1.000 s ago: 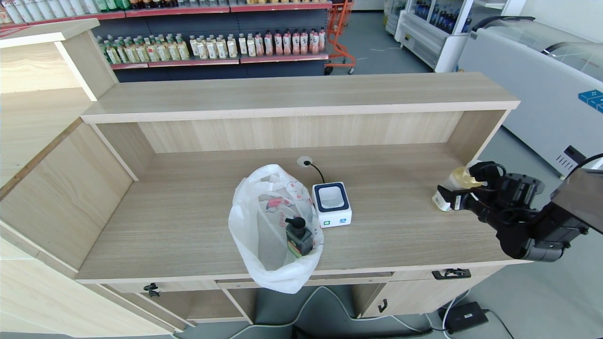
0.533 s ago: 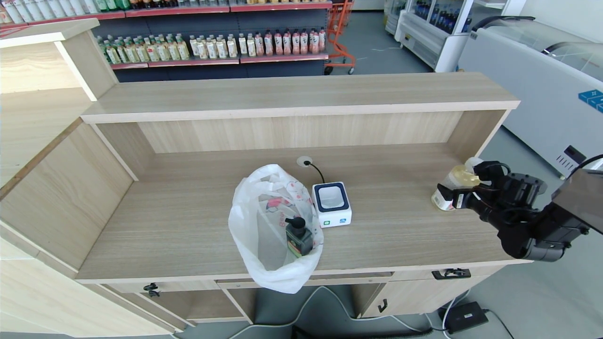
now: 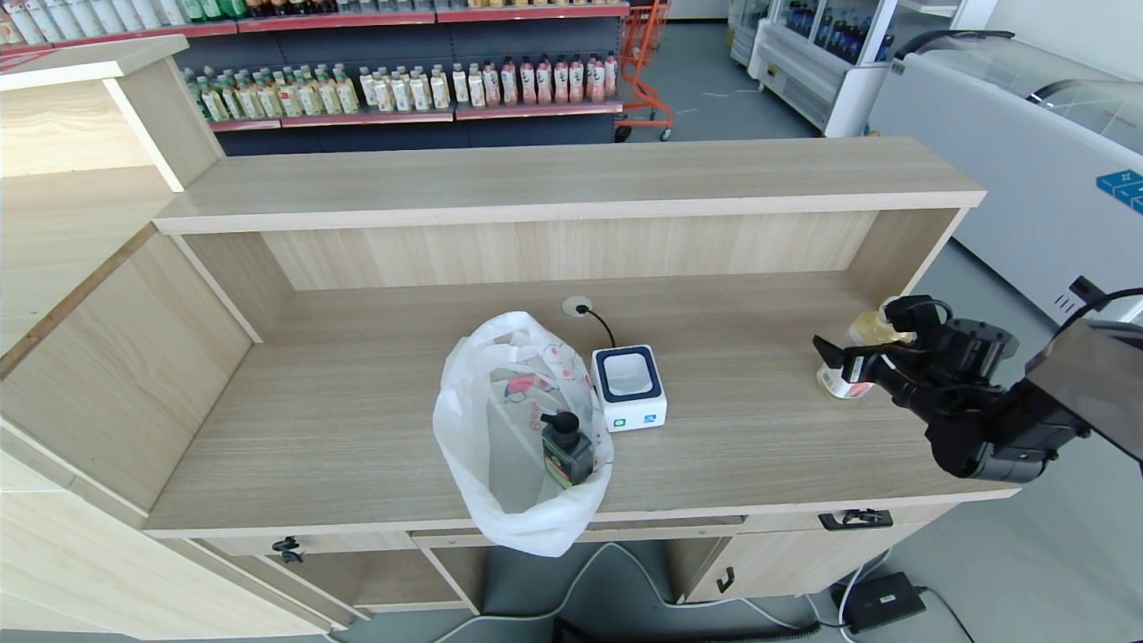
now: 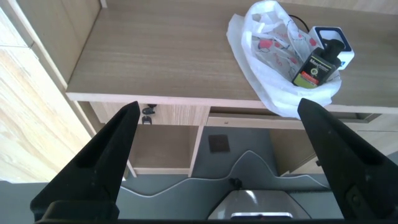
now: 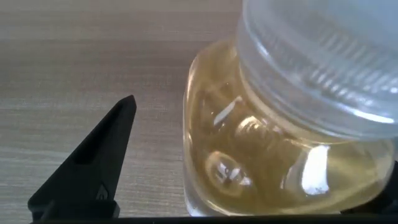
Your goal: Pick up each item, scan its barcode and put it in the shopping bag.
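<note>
Your right gripper (image 3: pixel 846 355) sits at the right edge of the head view, low over the wooden counter (image 3: pixel 357 420), with its fingers spread and the bottle (image 3: pixel 839 382) of pale yellow liquid between them. In the right wrist view the dark finger (image 5: pixel 93 168) stands apart from the bottle's wall, with bare wood showing in the gap, so nothing is pinched. The bottle stands on its base near the counter's right end. Its long axis runs up from the counter, the labelled foot is down and the clear ribbed cap (image 5: pixel 323 68) is on top; in the head view that axis leans toward the upper right of the frame. At the centre of the head view the white shopping bag (image 3: pixel 482 420) gapes open at the counter's front edge, with a dark pump bottle (image 3: pixel 565 449) upright inside it, pump head up. The white scanner (image 3: pixel 628 386) sits just beside the bag on its right, and its black cable (image 3: pixel 600 323) runs back to a hole in the counter. Your left gripper (image 4: pixel 217 107) hangs off the counter's front, fingers wide apart, holding nothing.
</note>
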Motion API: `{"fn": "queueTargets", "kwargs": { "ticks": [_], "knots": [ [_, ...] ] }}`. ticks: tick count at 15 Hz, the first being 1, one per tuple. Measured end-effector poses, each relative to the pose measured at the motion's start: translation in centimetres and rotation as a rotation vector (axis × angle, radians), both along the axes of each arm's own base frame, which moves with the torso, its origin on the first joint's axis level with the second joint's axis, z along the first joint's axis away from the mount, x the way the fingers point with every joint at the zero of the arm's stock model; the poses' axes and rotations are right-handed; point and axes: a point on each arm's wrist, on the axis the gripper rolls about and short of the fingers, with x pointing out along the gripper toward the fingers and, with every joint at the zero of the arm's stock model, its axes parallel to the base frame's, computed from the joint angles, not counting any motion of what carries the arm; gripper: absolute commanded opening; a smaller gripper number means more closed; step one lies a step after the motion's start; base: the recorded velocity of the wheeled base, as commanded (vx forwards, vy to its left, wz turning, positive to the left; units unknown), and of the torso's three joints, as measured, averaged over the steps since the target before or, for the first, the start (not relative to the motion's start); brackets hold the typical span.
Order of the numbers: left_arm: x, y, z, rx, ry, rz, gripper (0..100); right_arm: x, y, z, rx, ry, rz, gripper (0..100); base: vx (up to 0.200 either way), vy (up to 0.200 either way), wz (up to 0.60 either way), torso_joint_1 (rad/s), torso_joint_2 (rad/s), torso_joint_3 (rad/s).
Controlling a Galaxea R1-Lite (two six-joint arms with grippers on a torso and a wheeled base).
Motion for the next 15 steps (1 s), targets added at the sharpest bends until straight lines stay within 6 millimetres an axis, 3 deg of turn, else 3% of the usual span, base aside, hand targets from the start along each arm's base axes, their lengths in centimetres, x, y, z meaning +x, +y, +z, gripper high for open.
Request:
{"fn": "queueTargets", "kwargs": {
  "ticks": [4,5,15],
  "knots": [
    [0.0,0.0,0.0,0.000,0.001,0.000,100,0.7,-0.1,-0.3,-0.004,-0.002,0.003,100,0.000,0.000,0.00,0.000,0.00,0.000],
    [0.0,0.0,0.0,0.000,0.001,0.000,100,0.7,-0.1,-0.4,-0.005,-0.002,0.004,0,0.000,0.000,0.00,0.000,0.00,0.000],
    [0.0,0.0,0.0,0.000,0.000,0.000,100,0.9,-0.3,-1.3,-0.021,0.006,0.000,0,0.000,0.000,0.00,0.000,0.00,0.000]
  ]
}}
